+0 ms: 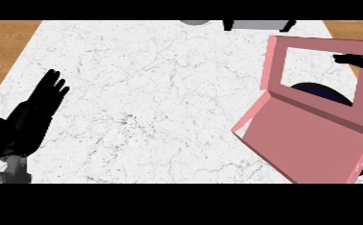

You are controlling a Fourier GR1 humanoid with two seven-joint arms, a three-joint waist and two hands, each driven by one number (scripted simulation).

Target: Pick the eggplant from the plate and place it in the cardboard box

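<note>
A white marbled tabletop (163,99) fills the view, with brown wood (16,39) beyond its far corners. A grey object (257,24) sits at the far edge.

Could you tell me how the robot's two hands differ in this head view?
The left hand shows whole at the view's left, open with fingers straight, over bare counter. Of the right hand only dark fingertips show at the right edge, above the pink box. Both are black.
</note>
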